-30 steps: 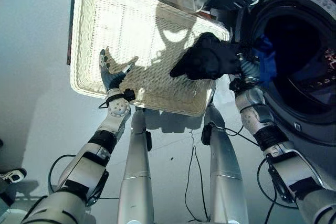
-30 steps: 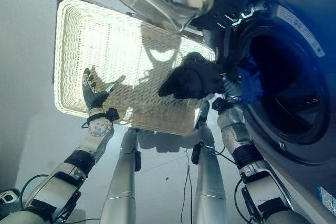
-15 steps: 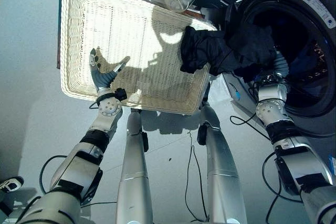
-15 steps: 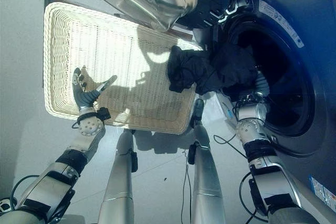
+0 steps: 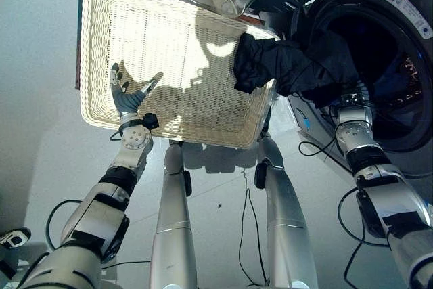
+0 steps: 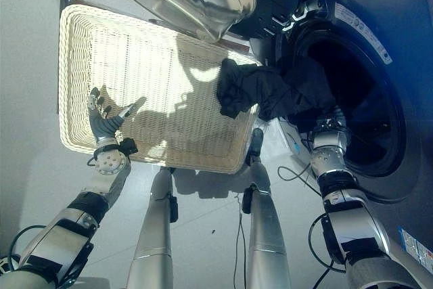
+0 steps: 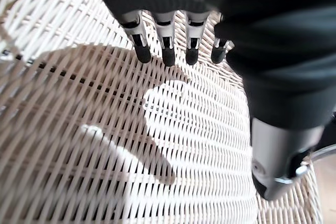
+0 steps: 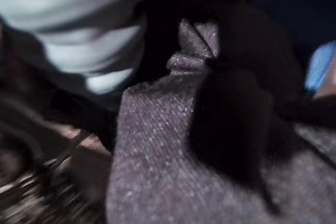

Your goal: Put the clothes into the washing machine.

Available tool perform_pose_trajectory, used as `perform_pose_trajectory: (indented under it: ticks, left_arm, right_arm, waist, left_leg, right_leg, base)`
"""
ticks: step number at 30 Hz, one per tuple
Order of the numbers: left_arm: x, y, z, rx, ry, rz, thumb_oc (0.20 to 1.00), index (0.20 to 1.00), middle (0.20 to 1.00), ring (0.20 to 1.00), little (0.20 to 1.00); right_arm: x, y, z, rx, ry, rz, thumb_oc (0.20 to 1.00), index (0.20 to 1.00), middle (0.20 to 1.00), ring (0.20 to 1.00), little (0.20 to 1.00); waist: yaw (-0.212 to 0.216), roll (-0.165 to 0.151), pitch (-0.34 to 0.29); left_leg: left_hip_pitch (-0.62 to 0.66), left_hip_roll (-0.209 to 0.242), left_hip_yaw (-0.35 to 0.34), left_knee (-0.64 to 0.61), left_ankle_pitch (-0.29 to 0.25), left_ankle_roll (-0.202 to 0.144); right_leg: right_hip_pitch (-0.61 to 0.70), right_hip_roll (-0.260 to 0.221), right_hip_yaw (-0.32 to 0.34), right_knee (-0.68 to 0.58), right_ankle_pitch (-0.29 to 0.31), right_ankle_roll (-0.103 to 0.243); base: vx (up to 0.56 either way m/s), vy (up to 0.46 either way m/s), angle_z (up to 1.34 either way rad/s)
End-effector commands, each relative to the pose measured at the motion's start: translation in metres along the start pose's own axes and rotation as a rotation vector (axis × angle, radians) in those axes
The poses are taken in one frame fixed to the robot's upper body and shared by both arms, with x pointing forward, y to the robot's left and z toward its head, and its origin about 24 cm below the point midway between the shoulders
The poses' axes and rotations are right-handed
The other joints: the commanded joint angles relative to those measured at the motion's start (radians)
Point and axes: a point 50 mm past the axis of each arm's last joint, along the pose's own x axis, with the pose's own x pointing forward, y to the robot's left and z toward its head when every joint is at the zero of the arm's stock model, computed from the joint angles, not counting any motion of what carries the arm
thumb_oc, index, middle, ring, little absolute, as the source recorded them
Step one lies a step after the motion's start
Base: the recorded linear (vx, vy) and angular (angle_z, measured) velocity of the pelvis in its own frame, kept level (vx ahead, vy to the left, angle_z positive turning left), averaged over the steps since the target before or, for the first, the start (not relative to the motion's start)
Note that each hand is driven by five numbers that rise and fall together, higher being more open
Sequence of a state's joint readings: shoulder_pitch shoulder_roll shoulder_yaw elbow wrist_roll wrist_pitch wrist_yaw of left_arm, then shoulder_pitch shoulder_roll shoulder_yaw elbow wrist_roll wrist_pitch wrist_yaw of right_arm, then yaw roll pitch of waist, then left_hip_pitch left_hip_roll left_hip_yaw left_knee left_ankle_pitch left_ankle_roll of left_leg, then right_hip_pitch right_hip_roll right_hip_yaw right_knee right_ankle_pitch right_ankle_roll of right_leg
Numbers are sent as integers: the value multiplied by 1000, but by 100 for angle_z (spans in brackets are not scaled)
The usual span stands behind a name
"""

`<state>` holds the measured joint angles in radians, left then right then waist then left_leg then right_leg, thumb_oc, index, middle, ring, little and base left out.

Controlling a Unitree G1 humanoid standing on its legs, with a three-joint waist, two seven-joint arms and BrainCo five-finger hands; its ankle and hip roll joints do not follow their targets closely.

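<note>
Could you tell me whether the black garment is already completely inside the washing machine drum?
No, the black garment drapes from the washing machine opening over the corner of the wicker basket.

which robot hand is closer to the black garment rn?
Right. The right robot hand is under the black garment at the washer opening; the left robot hand hovers open over the wicker basket.

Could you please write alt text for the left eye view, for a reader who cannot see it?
A black garment stretches from the far right corner of a white wicker basket into the open washing machine, where the robot's right arm carries it, the hand hidden by the cloth. The left hand hovers open over the basket's near left edge.
</note>
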<state>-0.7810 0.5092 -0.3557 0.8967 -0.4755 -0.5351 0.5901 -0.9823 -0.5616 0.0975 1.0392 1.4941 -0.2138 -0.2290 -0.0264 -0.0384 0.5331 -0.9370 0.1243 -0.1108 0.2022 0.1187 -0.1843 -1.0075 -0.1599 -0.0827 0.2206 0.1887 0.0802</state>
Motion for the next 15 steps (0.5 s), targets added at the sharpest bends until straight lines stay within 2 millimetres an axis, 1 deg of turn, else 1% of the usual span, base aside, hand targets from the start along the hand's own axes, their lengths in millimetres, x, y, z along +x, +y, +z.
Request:
perform_pose_trajectory:
  ticks: [1,2,4,5,6,7,8,9,10,13,14,15]
  left_arm:
    - [12,20,11,-5,-64,31,1000,1000,1000,1000,1000]
    - [8,23,8,2,-68,29,1000,1000,1000,1000,1000]
    - [1,34,1,14,-70,34,1000,1000,1000,1000,1000]
    - [-3,41,-2,26,-65,40,1000,1000,1000,1000,1000]
    - [-4,45,-3,31,-61,47,1000,1000,1000,1000,1000]
    - [-5,46,-4,33,-59,49,1000,1000,1000,1000,1000]
    - [-4,55,-3,44,-57,62,1000,1000,1000,1000,1000]
    - [-2,60,-2,51,-55,67,1000,1000,1000,1000,1000]
    - [2,65,-1,55,-51,72,1000,1000,1000,1000,1000]
    - [7,72,2,64,-44,72,1000,1000,1000,1000,1000]
    - [7,72,1,64,-42,71,1000,1000,1000,1000,1000]
    - [9,75,2,69,-42,70,1000,1000,1000,1000,1000]
  right_arm:
    - [3,-13,97,-12,-298,-216,200,200,200,200,200]
    - [-1,-10,126,12,-423,-272,200,200,200,200,200]
    - [-16,-4,171,102,-635,-366,200,200,200,200,200]
    - [-31,-3,198,124,-796,-441,200,200,200,200,200]
    - [-40,-4,212,128,-882,-479,200,200,200,200,200]
    - [-43,-4,216,128,-913,-492,200,200,200,200,200]
    - [-58,4,237,138,-1005,-534,200,200,200,200,200]
    - [-67,7,248,141,-1072,-571,200,200,200,200,200]
    - [-75,5,259,132,-1123,-606,200,200,200,200,200]
    - [-84,-2,275,113,-1168,-653,200,200,200,200,200]
    - [-84,-4,276,108,-1169,-658,200,200,200,200,200]
    - [-86,-9,282,88,-1168,-674,200,200,200,200,200]
  waist:
    - [34,-6,-13]
    - [37,-8,-13]
    - [37,-17,-13]
    - [33,-25,-13]
    - [28,-32,-13]
    - [27,-34,-13]
    - [19,-48,-13]
    - [14,-58,-13]
    - [9,-67,-13]
    - [3,-79,-13]
    - [4,-79,-13]
    - [3,-83,-13]
  left_leg:
    - [-28,-39,13,11,21,89]
    - [-31,-37,6,16,17,90]
    - [-27,-34,0,11,14,90]
    - [-20,-32,-3,7,15,92]
    - [-17,-29,0,5,15,93]
    - [-15,-28,1,4,15,93]
    - [-6,-25,0,1,14,95]
    - [-1,-22,1,0,13,96]
    - [5,-20,1,0,12,97]
    - [8,-19,-1,6,10,100]
    - [11,-19,-1,7,7,101]
    - [10,-22,-5,13,7,103]
  right_leg:
    - [48,13,-34,3,2,42]
    - [51,16,-37,2,1,41]
    - [59,23,-39,-8,4,39]
    - [68,27,-39,-13,7,39]
    - [72,30,-39,-13,7,39]
    - [74,31,-39,-12,7,39]
    - [85,35,-37,-16,7,40]
    - [91,37,-36,-18,7,41]
    - [98,38,-36,-18,4,40]
    - [105,38,-35,-18,4,40]
    - [107,38,-34,-18,3,40]
    - [108,38,-33,-17,5,41]
  base:
    - [0,-84,0]
    - [-4,-87,0]
    - [-3,-53,0]
    - [0,0,0]
    - [8,-12,-5]
    - [0,1,-5]
    - [0,0,0]
    - [0,0,0]
    - [0,0,0]
    - [3,0,-1]
    - [0,0,0]
    - [0,0,0]
